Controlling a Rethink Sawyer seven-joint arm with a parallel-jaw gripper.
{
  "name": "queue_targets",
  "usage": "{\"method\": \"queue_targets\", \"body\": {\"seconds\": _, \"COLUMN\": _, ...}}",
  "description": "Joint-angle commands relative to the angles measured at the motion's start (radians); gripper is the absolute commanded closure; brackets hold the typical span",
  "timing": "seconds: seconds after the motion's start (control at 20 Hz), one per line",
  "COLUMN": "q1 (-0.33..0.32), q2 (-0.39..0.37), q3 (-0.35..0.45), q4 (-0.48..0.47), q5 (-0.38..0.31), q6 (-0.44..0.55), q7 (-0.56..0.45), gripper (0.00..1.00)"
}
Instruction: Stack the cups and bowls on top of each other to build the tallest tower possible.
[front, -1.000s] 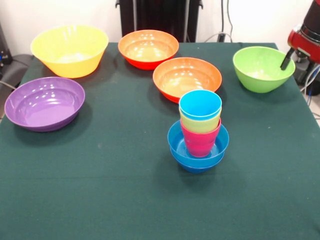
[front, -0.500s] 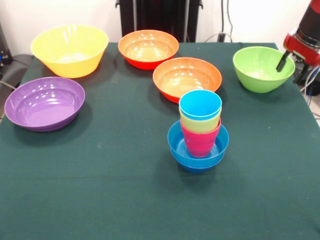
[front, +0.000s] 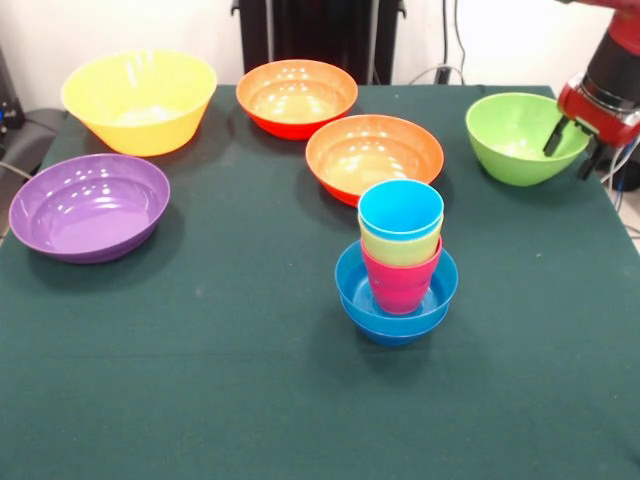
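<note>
Now end effector (front: 571, 154) shifted left, fingers spread, straddling lime green bowl (front: 520, 137) rim, gripping nothing; tower (front: 398, 266) unchanged.

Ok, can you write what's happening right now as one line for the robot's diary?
hand: open, straddling lime green bowl rim | tower: three cups in blue bowls | bowl not yet lifted

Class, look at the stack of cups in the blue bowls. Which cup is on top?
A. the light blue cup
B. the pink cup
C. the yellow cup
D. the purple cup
A: the light blue cup sits topmost, above the yellow cup and the pink cup.
</note>
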Motion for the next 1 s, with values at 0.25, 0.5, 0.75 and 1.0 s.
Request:
{"method": "queue_targets", "body": {"seconds": 0.25, "q1": -0.01, "q2": 0.047, "q3": 0.13, "q4": 0.017, "q5": -0.068, "q6": -0.029, "q7": 0.011, "gripper": 0.0}}
{"method": "queue_targets", "body": {"seconds": 0.5, "q1": -0.016, "q2": 0.041, "q3": 0.134, "q4": 0.014, "q5": -0.067, "q6": -0.007, "q7": 0.007, "gripper": 0.0}}
{"method": "queue_targets", "body": {"seconds": 0.75, "q1": -0.017, "q2": 0.031, "q3": 0.131, "q4": 0.004, "q5": -0.064, "q6": 0.037, "q7": 0.008, "gripper": 0.0}}
{"method": "queue_targets", "body": {"seconds": 1.0, "q1": -0.019, "q2": 0.023, "q3": 0.131, "q4": -0.006, "q5": -0.061, "q6": 0.067, "q7": 0.009, "gripper": 0.0}}
